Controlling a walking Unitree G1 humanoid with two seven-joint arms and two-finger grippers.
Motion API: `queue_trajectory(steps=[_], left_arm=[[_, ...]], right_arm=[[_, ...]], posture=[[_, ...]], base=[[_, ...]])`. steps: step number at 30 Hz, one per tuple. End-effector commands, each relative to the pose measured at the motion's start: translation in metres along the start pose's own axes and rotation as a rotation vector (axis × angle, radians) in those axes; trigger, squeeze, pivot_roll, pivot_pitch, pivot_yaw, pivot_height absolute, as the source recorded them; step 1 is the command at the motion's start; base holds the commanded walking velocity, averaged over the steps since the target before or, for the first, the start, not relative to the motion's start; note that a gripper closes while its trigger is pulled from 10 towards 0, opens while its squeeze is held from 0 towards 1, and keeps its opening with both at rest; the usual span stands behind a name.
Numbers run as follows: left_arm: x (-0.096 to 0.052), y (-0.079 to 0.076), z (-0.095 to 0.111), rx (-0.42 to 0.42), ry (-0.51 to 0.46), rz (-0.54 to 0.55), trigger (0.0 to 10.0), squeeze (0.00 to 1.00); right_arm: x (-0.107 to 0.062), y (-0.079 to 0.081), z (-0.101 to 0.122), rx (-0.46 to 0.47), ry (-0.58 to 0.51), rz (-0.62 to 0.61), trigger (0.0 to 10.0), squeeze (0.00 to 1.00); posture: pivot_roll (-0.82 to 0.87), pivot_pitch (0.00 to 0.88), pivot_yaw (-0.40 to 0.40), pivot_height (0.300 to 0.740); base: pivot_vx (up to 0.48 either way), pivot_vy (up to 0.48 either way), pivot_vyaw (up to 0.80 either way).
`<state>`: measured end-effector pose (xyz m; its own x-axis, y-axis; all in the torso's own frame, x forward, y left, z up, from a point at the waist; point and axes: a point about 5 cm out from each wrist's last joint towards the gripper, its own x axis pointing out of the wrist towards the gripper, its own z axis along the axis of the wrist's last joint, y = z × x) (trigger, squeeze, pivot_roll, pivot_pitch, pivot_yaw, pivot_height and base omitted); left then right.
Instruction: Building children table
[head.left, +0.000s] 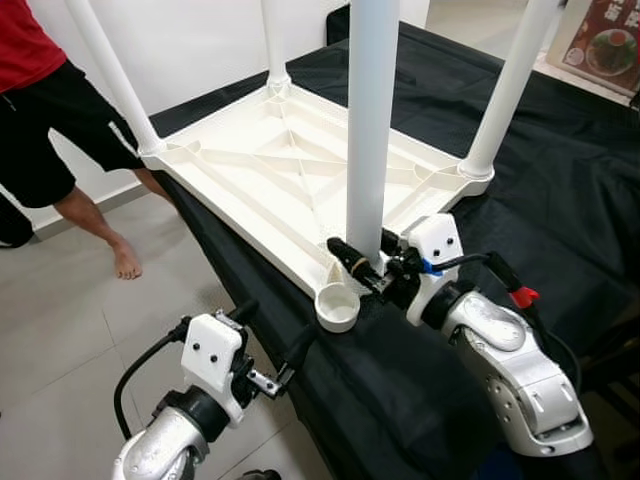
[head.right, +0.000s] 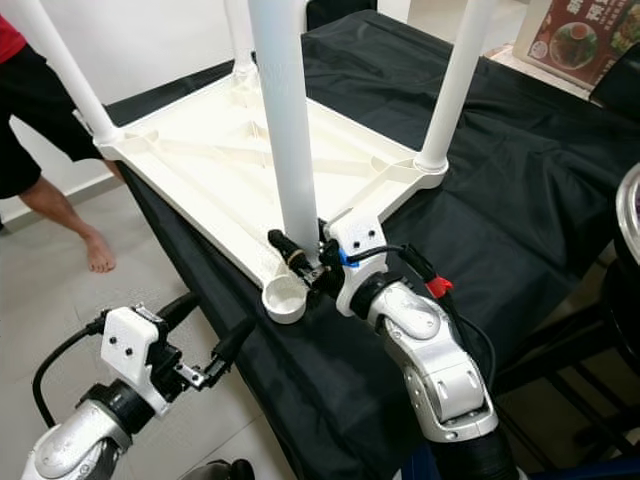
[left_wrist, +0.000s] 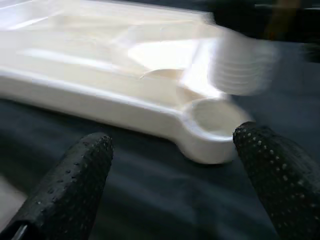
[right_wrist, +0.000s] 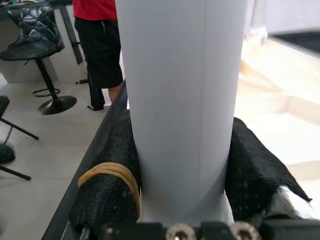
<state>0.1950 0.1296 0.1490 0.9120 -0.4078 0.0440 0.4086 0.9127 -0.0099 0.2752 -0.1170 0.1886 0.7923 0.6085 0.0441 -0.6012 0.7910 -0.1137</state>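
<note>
Tabletop (head.left: 280, 170) upturned, right end effector (head.left: 365, 262) gripping leg (head.left: 372, 120), left end effector (head.left: 270, 345) open.

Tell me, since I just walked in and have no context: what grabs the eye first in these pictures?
A white children's table lies upside down on a black cloth, three legs already standing up from its corners. The right gripper clamps the fourth leg upright just beside the empty corner socket nearest the robot. The left gripper hovers open below that corner, and a person stands at the left.
</note>
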Motion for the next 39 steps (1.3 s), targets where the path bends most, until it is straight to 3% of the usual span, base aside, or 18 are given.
queue_trajectory(steps=[1, 3, 8, 12, 18, 27, 39], left_arm=[[-0.001, 0.008, -0.007, 0.022, 0.048, 0.065, 10.0, 0.0], [0.003, 0.012, -0.005, 0.031, 0.044, 0.106, 10.0, 0.0], [0.008, 0.014, -0.002, 0.047, 0.029, 0.125, 10.0, 0.0], [0.008, 0.013, -0.002, 0.058, 0.035, 0.123, 10.0, 0.0], [0.015, 0.011, 0.001, 0.054, 0.029, 0.122, 10.0, 0.0], [0.02, 0.009, -0.001, 0.079, 0.051, 0.119, 10.0, 0.0], [0.023, 0.009, 0.004, 0.07, 0.036, 0.119, 10.0, 0.0]], right_arm=[[-0.001, 0.002, -0.006, 0.023, -0.002, -0.006, 10.0, 0.0], [-0.001, 0.003, -0.011, 0.08, -0.029, -0.047, 10.0, 0.0], [-0.001, 0.008, -0.011, 0.113, -0.076, -0.07, 10.0, 0.0], [0.002, 0.003, 0.014, 0.07, -0.155, -0.075, 10.0, 0.0], [0.005, -0.006, 0.035, 0.001, -0.218, -0.077, 10.0, 0.0], [0.006, 0.005, 0.028, -0.01, -0.186, -0.045, 10.0, 0.0], [0.007, 0.004, 0.024, -0.016, -0.162, -0.05, 10.0, 0.0]], posture=[[-0.01, 0.169, -0.002, 0.74], [0.0, 0.163, 0.002, 0.74], [0.0, 0.17, 0.011, 0.74], [-0.01, 0.167, 0.011, 0.74], [-0.01, 0.163, 0.01, 0.74], [-0.02, 0.155, 0.007, 0.74], [-0.02, 0.155, 0.011, 0.74]], base=[[0.0, 0.0, 0.0], [0.0, 0.0, 0.0], [0.0, 0.0, 0.0], [0.0, 0.0, 0.0], [0.0, 0.0, 0.0], [-0.137, 0.0, 0.0], [-0.244, 0.0, 0.0]])
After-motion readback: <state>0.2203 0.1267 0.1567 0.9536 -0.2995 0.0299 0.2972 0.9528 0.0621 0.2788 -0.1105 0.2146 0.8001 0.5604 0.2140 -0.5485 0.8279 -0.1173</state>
